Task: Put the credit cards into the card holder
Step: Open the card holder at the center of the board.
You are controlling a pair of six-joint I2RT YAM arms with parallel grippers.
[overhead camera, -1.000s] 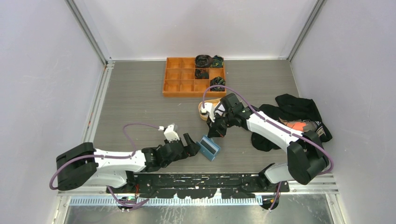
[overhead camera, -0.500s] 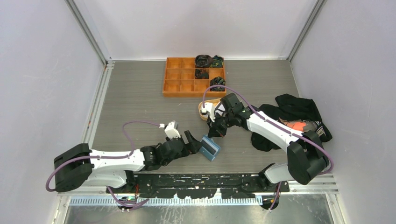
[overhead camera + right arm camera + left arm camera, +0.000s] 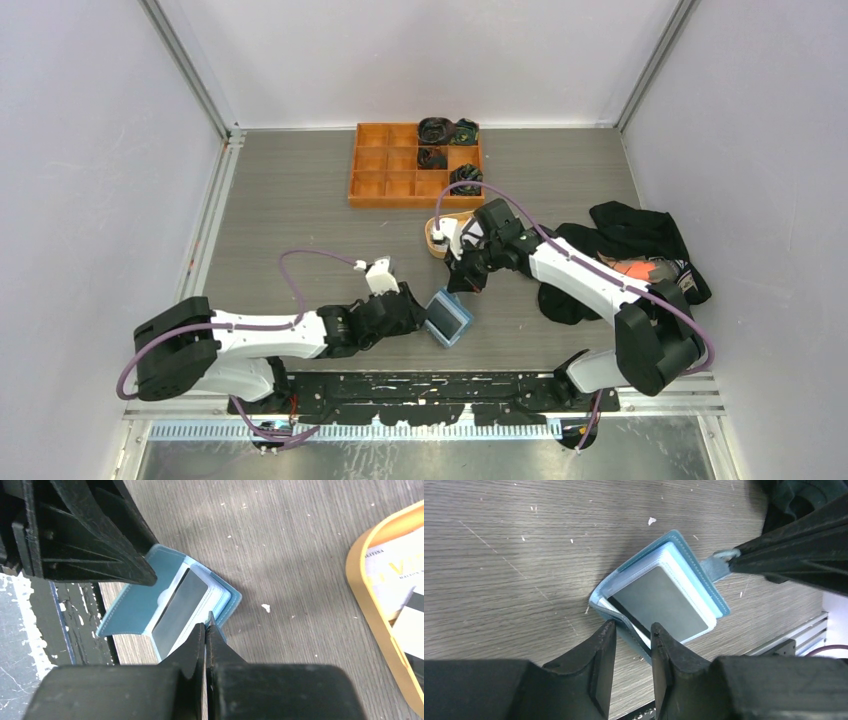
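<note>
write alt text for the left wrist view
An open blue card holder lies on a wood-grain table, a grey card showing in its clear slot. The left arm's jaws are closing on its near edge, and the right arm's jaws pinch its tab at upper right.

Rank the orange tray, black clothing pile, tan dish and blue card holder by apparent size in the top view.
1. black clothing pile
2. orange tray, close behind
3. tan dish and blue card holder: look alike, dish partly hidden
</note>
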